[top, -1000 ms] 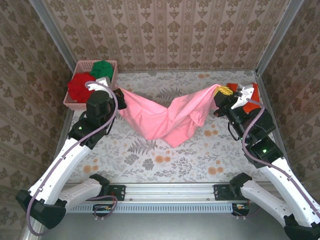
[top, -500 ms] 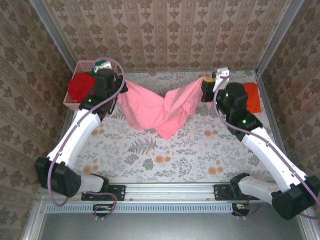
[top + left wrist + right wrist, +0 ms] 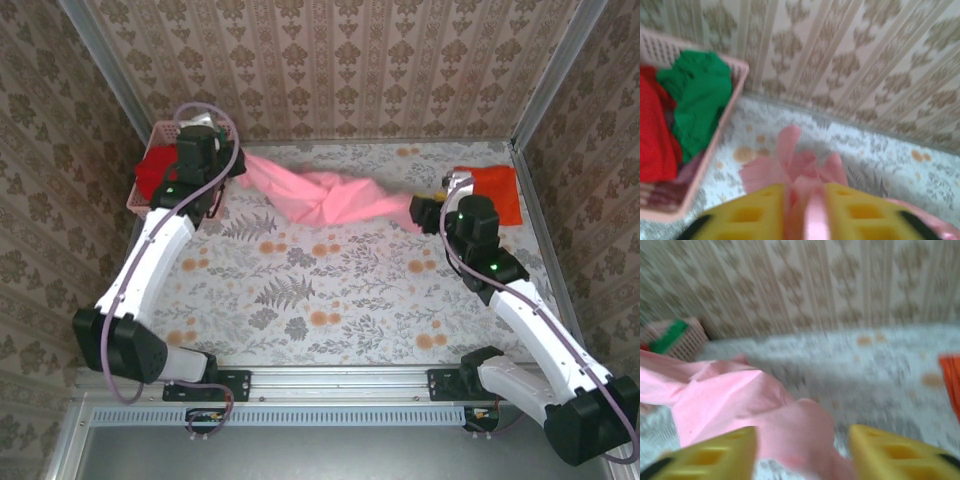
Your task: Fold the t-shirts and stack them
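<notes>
Two-arm fold station, seen from above and from both wrists. The light pink t-shirt [image 3: 325, 198] is drawn out into a twisted band across the far part of the table [image 3: 330, 300], running from the left gripper [image 3: 238, 165] to the right gripper [image 3: 420, 212].

Left gripper [image 3: 805, 215]: its yellow fingers [image 3: 755, 212] stand close together and are opening, letting go of a thin gather of the pink cloth [image 3: 790, 165]. It sits just beside the pink lattice basket [image 3: 715, 145], which holds a green t-shirt [image 3: 697, 100] and a red t-shirt [image 3: 655, 135]. From above, the red t-shirt [image 3: 155, 170] shows in the basket [image 3: 140, 208] beside the left arm.

Right gripper [image 3: 802, 455]: its yellow fingers [image 3: 710, 455] stand wider apart, and a thick bunch of pink cloth [image 3: 740, 405] fills the gap between them. This end of the shirt is being let go. The view is blurred. The orange folded t-shirt [image 3: 492, 190] lies flat at the far right of the table, just beside this gripper and apart from the pink shirt.

Change over the last half second: the shirt then hung between the grippers in a deep sag with a loose point hanging towards the near edge. Now it is pulled long and low. The right gripper has moved nearer and lower, and the left gripper has moved slightly farther.
</notes>
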Robot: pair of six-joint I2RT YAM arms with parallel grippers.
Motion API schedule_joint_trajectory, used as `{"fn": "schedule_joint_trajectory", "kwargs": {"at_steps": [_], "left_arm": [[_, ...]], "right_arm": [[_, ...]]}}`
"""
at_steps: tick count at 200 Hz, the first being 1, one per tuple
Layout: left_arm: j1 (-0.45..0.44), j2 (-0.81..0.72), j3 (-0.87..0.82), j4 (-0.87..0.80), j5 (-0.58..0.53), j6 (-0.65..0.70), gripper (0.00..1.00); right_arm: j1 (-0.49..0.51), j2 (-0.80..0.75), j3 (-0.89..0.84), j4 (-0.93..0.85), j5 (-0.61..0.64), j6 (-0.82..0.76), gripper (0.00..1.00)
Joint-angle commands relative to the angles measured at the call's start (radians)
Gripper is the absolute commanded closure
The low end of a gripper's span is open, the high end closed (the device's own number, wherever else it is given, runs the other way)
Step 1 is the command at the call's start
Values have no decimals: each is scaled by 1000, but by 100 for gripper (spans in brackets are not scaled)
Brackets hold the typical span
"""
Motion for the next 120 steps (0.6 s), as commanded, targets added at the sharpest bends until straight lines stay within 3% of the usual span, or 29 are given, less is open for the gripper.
{"fn": "schedule_joint_trajectory", "kwargs": {"at_steps": [1,9,13,44,64,86,120], "left_arm": [[-6,113,14,-30,124,-32,19],[-12,146,39,-59,134,-24,3],[-17,156,44,-71,129,-22,0],[-40,98,-79,-34,35,-39,0],[-39,33,-213,-14,-2,-97,0],[-33,-42,-384,58,-12,-173,0],[-3,-74,-528,105,-1,-268,0]], "right_arm": [[-5,10,-5,-93,24,64,18],[-5,18,5,-102,22,57,14],[-5,24,9,-104,17,52,14],[20,169,57,-64,-62,31,10],[90,327,115,-29,-65,28,9],[165,528,216,-26,-45,39,11],[184,775,354,-52,-82,103,17]]}}
